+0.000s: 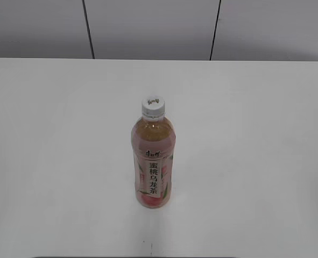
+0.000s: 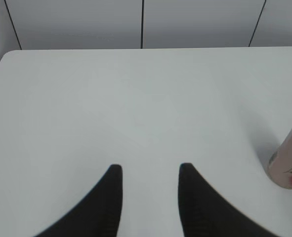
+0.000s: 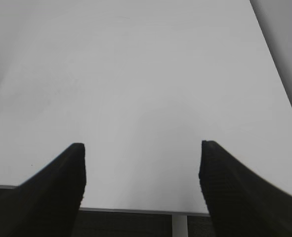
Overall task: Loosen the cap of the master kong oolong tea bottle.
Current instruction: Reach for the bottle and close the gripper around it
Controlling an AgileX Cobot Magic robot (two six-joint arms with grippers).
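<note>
— White table [image 1: 51, 161] ran up to a grey panelled wall [image 1: 148, 27]. What was over on the left?

— From its own wrist camera, the left gripper [image 2: 150, 170] hung over bare tabletop, fingers parted a modest way, nothing between them. The bottle's base showed at the right edge there.

— And in the middle?

— The bottle [image 1: 152, 166] stood upright near the table's centre, amber tea inside, pink label, white cap [image 1: 153, 106] on top.

— The right side?

— The right gripper [image 3: 142, 145] was spread wider, empty, above the table's near edge. Neither arm showed in the room view.
</note>
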